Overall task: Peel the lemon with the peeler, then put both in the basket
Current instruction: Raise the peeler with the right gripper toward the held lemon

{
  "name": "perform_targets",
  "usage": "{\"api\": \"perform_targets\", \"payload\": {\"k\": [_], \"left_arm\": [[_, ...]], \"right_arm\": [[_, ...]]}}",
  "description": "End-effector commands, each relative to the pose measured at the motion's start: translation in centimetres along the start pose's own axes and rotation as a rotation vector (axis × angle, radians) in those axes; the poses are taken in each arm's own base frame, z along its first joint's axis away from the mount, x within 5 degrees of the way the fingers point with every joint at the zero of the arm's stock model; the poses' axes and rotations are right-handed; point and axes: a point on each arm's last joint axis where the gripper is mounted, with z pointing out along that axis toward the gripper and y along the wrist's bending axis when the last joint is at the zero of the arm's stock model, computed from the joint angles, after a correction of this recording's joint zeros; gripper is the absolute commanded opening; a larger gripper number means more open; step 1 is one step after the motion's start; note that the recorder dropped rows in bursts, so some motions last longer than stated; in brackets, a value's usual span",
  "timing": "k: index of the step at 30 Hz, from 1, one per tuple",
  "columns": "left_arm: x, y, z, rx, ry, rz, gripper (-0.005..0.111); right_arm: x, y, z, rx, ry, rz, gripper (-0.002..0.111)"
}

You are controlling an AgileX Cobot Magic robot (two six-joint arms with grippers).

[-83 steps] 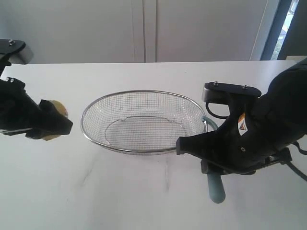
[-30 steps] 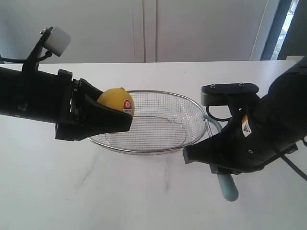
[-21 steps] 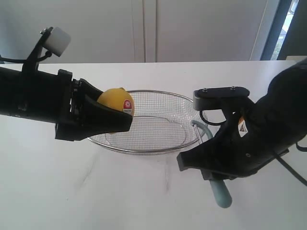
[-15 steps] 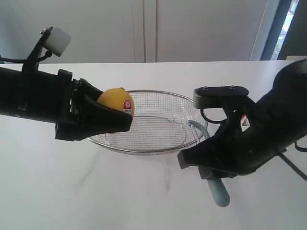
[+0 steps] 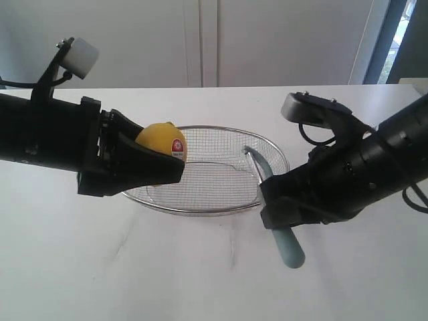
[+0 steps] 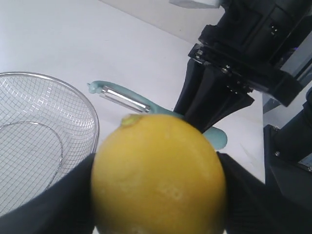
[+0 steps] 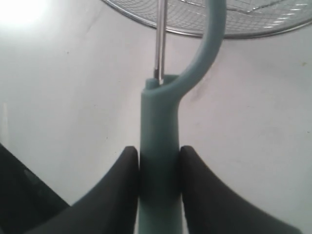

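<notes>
Progress: pickups done, lemon (image 5: 162,140) looks unpeeled
Left gripper (image 6: 158,195): pinching lemon
Right gripper (image 7: 159,158): clamping peeler (image 7: 160,122)
Remaining: peeling, then basket (image 5: 200,212)

The left gripper (image 5: 175,160) hides the lemon's (image 5: 160,138) lower half and the basket's (image 5: 221,129) left rim behind its jaws. The right gripper (image 5: 271,212) covers the middle of the peeler's (image 5: 289,247) handle. The sticker's (image 5: 178,146) print is too small to read. In the left wrist view the lemon is blurred, its underside cut off.

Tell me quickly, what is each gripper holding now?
Left gripper: closed on the lemon.
Right gripper: closed on the peeler.
</notes>
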Motion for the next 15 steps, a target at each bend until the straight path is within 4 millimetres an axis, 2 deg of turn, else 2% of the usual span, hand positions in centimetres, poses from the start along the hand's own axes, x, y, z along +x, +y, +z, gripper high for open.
{"api": "perform_targets", "payload": {"k": [1,8,15], "left_arm": [[-0.36,-0.28,-0.03,0.019,-0.033,-0.007,0.0],[-0.36,-0.19,-0.03,0.009,-0.033,0.015,0.0],[-0.38,-0.31,-0.03,0.02,-0.036,0.104,0.0]], "right_arm": [[-0.17,-0.04,-0.89,-0.084,-0.023,-0.051,0.0],[-0.38,0.61,-1.15,-0.19,-0.05,-0.085,0.0],[-0.49,0.64,-0.94,-0.209,-0.05,-0.075,0.0]]}}
